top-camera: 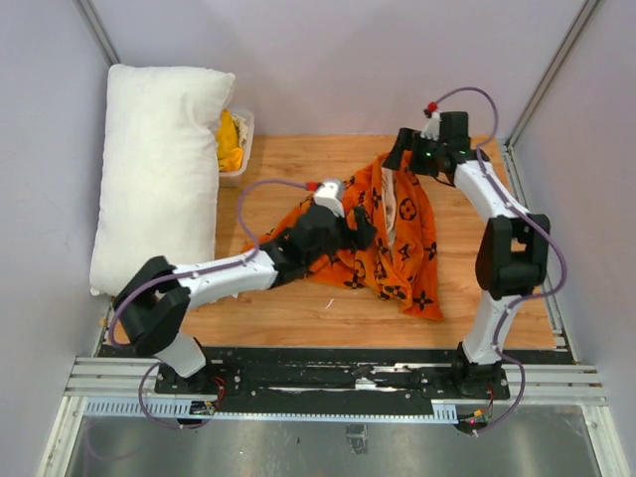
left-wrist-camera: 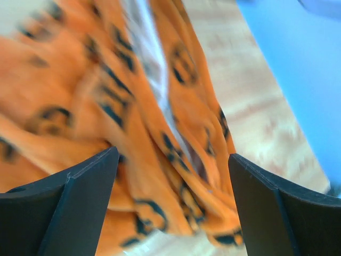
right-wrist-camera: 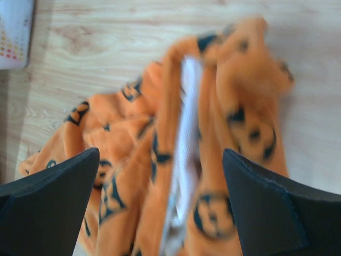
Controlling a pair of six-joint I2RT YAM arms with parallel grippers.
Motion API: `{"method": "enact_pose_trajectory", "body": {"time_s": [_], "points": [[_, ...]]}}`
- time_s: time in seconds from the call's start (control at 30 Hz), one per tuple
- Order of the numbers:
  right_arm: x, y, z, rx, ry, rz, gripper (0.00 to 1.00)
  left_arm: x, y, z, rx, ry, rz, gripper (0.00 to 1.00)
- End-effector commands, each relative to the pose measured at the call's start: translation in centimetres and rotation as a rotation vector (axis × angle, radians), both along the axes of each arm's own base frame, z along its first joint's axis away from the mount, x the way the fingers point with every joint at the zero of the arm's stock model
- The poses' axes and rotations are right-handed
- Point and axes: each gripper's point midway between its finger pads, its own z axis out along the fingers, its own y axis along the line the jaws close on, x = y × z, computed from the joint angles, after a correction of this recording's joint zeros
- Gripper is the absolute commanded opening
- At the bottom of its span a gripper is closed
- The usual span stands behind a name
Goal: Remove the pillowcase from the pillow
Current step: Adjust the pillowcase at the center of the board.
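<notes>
I am planning straight-up lifts for the left gripper (left-wrist-camera: 173,153) and right gripper (right-wrist-camera: 161,151), both open and empty, without snagging the pillowcase (top-camera: 399,248).

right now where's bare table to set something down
Bare wood runs along the near edge of the table, between the pillowcase and the black rail, and at the back between the bin and the right gripper. The middle is crowded: the crumpled pillowcase, with the left gripper over it. The pillow fills the left side.
</notes>
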Motion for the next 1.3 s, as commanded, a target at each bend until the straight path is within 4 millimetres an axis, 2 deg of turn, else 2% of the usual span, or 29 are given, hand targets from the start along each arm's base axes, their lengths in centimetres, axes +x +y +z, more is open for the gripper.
{"method": "enact_pose_trajectory", "body": {"time_s": [0.0,0.03,0.1,0.17,0.2,0.33,0.4,0.53,0.67,0.7,0.77,0.83,0.97,1.07,1.1,1.2,1.27], "points": [[-2.7,-7.2,5.7,0.052,-0.125,-0.261,0.99,6.2,7.7,4.9,-0.020,-0.070,0.143,0.90],[-3.8,-7.4,5.8,0.053,-0.130,-0.286,0.99,7.5,9.2,4.5,-0.003,-0.056,0.169,0.90],[-6.0,-5.9,4.7,0.036,-0.099,-0.287,0.99,10.0,11.4,3.1,0.086,-0.034,0.230,0.90],[-7.9,-4.4,2.5,-0.017,-0.041,-0.295,0.98,12.4,12.2,1.0,0.229,-0.018,0.280,0.89],[-8.6,-3.7,1.3,-0.033,-0.009,-0.311,0.98,13.4,11.8,0.2,0.284,-0.010,0.276,0.88],[-11.1,-1.5,-3.2,-0.021,0.120,-0.373,0.98,16.9,8.8,-3.1,0.369,0.026,0.209,0.86],[-12.2,-1.1,-4.1,-0.024,0.148,-0.400,0.98,18.2,6.6,-3.9,0.352,0.026,0.149,0.86],[-15.1,0.5,-5.4,-0.070,0.172,-0.376,0.98,18.5,2.5,-5.7,0.270,0.029,-0.006,0.86],[-18.4,1.2,-8.3,-0.109,0.210,-0.357,0.98,19.3,0.3,-5.7,0.213,-0.003,-0.062,0.86],[-19.5,0.8,-9.3,-0.128,0.227,-0.353,0.98,19.7,-0.1,-5.4,0.208,-0.014,-0.064,0.87],[-21.3,0.2,-9.8,-0.166,0.213,-0.355,0.98,20.4,-0.6,-4.4,0.199,-0.039,-0.066,0.87],[-23.1,-0.2,-9.9,-0.183,0.185,-0.350,0.99,21.2,-1.0,-2.9,0.192,-0.073,-0.065,0.88],[-26.1,-0.9,-9.7,-0.223,0.152,-0.320,0.99,22.9,-2.4,1.4,0.156,-0.180,-0.079,0.90],[-27.7,-1.5,-10.5,-0.259,0.167,-0.305,0.99,23.6,-4.3,3.1,0.117,-0.243,-0.134,0.91],[-28.0,-1.6,-10.9,-0.266,0.177,-0.303,0.98,23.9,-4.9,3.1,0.112,-0.255,-0.150,0.91],[-28.8,-1.7,-12.2,-0.272,0.211,-0.293,0.99,24.4,-7.3,1.3,0.115,-0.264,-0.198,0.92],[-29.2,-1.7,-12.9,-0.265,0.231,-0.291,0.99,24.0,-9.2,-1.3,0.136,-0.253,-0.239,0.93]]}}
